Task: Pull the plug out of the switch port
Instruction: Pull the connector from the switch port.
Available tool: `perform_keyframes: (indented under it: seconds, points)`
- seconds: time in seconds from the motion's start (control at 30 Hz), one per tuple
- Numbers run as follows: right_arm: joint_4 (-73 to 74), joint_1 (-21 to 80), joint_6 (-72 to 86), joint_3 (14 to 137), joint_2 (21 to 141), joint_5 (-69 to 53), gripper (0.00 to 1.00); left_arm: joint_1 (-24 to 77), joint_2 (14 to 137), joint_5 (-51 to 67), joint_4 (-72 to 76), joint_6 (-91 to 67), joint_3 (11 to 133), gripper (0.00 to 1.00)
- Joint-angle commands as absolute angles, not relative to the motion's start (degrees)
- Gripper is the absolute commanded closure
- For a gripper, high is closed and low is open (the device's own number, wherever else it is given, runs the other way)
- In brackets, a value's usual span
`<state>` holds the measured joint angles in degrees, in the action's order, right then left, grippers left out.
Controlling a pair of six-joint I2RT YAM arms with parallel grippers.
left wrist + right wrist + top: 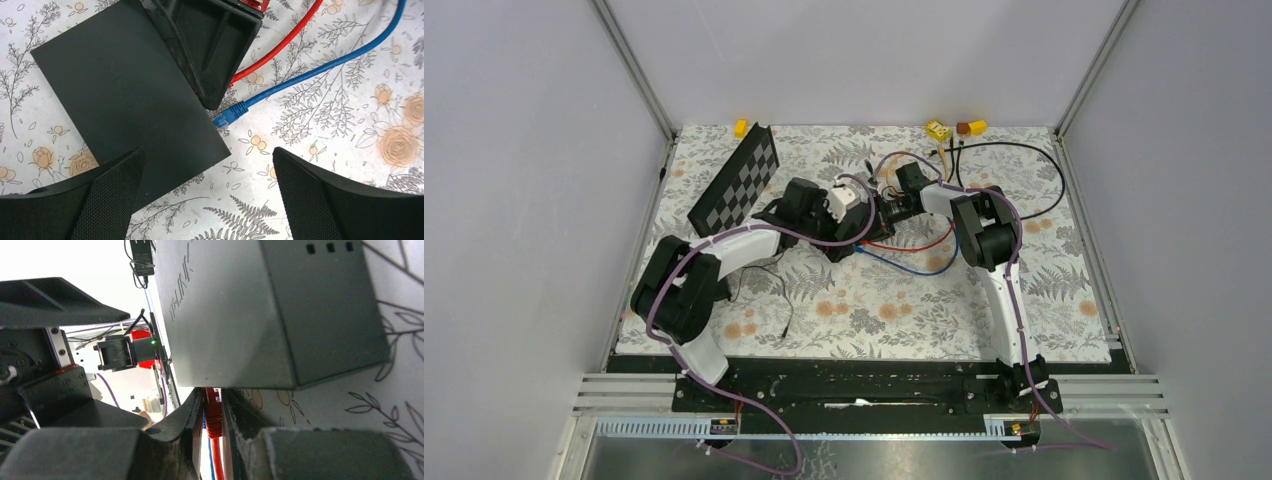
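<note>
The switch (125, 95) is a flat matte-black box on the floral mat; in the top view (849, 245) my left arm mostly hides it. A red plug (214, 412) and a blue plug (230, 114) sit at its port edge. My right gripper (215, 415) is shut on the red plug, right against the switch (240, 310); in the top view it is at the switch's right side. My left gripper (207, 195) is open and empty above the switch's near corner, its left finger (107, 200) over the box. It also shows in the top view (824, 215).
Red (924, 240) and blue (914, 268) cables loop right of the switch. A black-and-grey chequered board (736, 185) leans at the back left. A black adapter with a thin wire (769, 300) lies near the left arm. Yellow parts (938, 130) and a black cable loop (1034, 170) lie at the back right.
</note>
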<state>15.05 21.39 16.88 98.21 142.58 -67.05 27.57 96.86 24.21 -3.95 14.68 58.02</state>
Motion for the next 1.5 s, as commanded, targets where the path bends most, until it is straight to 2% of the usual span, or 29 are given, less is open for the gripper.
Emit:
perform_keyframes:
  seconds: [0.0,0.37,0.63,0.97,1.07,1.3,1.37,1.47]
  points:
    - [15.4,23.21,11.27,99.37,147.16,-62.62,0.9,31.32,99.32,14.41,-3.05,17.61,60.98,0.02]
    - [20.51,22.98,5.87,101.68,148.24,-63.13,0.94,34.77,103.53,-0.99,-4.04,18.94,61.81,0.07]
    - [24.57,21.9,2.89,103.68,148.12,-62.65,0.96,35.07,104.72,-5.53,-4.13,18.02,61.84,0.12]
    - [1.96,21.91,19.93,89.64,143.89,-63.59,1.0,35.15,106.23,-6.15,-6.55,11.48,62.84,0.2]
    - [0.73,21.91,20.86,88.65,143.69,-63.79,1.0,35.16,106.67,-5.25,-6.85,10.5,62.86,0.22]
    - [27.18,20.97,1.1,103.35,148.13,-62.76,1.0,35.15,106.63,-4.29,-6.96,10.68,62.32,0.24]
    - [30.5,20.72,-1.6,105.98,149.4,-63.01,1.0,35.11,106.64,-4.35,-7.04,10.75,62.26,0.24]
    - [28.18,20.72,0.32,103.74,148.78,-63.15,1.0,35.14,106.66,-4.73,-7.04,10.83,62.22,0.24]
